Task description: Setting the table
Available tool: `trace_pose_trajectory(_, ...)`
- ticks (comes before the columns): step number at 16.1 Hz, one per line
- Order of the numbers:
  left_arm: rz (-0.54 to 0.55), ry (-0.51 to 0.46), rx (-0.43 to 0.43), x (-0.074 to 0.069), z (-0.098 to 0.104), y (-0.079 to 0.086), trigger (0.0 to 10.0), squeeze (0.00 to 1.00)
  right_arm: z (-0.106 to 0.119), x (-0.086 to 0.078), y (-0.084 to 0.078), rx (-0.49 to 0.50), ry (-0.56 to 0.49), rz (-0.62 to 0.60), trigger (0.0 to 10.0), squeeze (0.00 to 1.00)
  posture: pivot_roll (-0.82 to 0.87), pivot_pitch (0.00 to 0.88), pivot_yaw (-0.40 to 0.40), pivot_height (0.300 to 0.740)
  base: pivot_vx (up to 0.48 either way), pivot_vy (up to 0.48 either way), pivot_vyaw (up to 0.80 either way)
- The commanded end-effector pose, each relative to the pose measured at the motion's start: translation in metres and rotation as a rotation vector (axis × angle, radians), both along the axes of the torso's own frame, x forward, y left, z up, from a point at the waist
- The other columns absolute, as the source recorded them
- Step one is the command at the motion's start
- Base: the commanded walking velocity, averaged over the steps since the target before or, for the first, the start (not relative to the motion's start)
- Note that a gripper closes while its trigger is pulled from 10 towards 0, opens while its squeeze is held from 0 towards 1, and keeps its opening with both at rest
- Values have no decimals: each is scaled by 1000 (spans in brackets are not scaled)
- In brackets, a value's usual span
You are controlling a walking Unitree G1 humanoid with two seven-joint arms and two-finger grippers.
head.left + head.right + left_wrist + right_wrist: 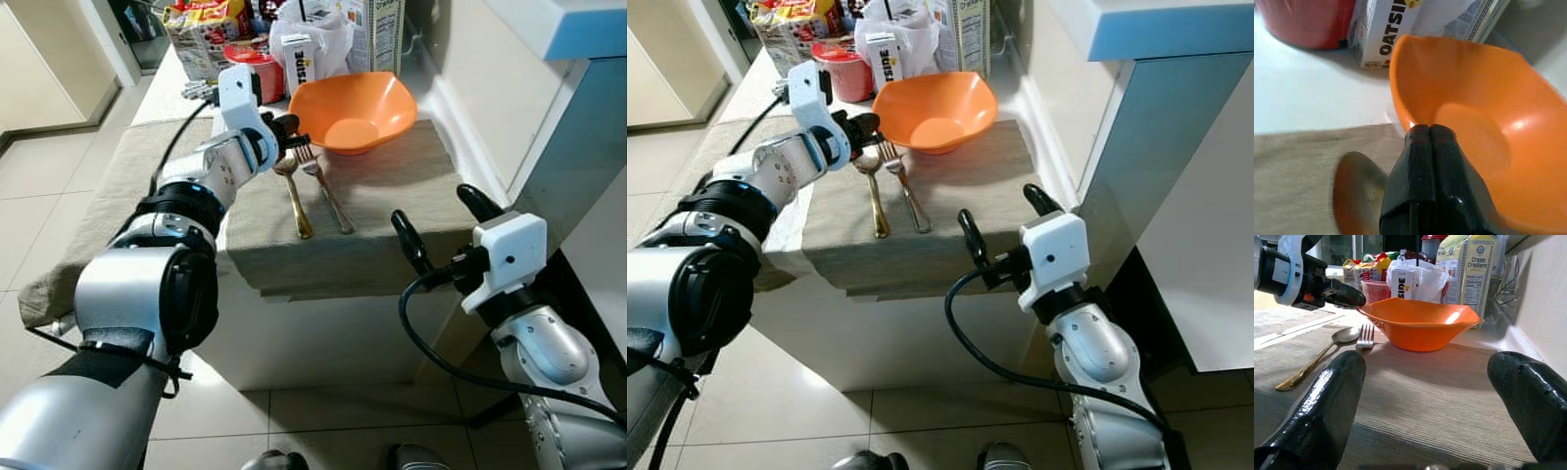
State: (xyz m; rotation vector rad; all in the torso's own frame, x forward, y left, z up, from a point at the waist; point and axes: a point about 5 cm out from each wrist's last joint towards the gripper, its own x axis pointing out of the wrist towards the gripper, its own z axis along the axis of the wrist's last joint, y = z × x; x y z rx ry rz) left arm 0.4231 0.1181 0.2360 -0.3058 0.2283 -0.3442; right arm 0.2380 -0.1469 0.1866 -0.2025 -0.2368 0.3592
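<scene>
Left gripper (1430,134) pressed closed, apparently empty, above spoon (293,196); right gripper (436,221) wide, empty.

Glossy orange plastic bowl (355,110) sits upright, empty, upper centre of frame, on beige woven placemat (392,211). Gold metal spoon (294,196) and silver metal fork (325,188) lie side by side, just in front of bowl.

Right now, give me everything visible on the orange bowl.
The orange bowl looks like glossy plastic, squarish with rounded corners and a shallow flat bottom. It is empty and upright at the far edge of the beige cloth. Cartons and bags stand close behind it. The fork tips lie just before its near rim; contact is unclear. The left end effector, shut, hovers beside its rim.
</scene>
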Motion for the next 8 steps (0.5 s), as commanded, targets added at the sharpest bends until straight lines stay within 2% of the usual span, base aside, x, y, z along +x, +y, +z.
trace_pose_trajectory(1,11,-69,68,3,19,5,1804,0,-3,1,3,-2,19,3,10000,0,-283,96,135,740,0,0,0)
trace_pose_trajectory(2,23,-104,77,4,25,7,10000,1000,-4,2,3,-3,19,6,10000,0,-280,88,132,740,0,0,0)
trace_pose_trajectory(4,19,-146,97,5,35,8,10000,1000,-3,2,4,-5,15,13,10000,0,-279,82,132,740,0,0,0)
trace_pose_trajectory(8,19,-146,77,5,41,9,10000,1000,-6,3,4,-4,17,13,10000,0,-279,62,135,740,0,0,0)
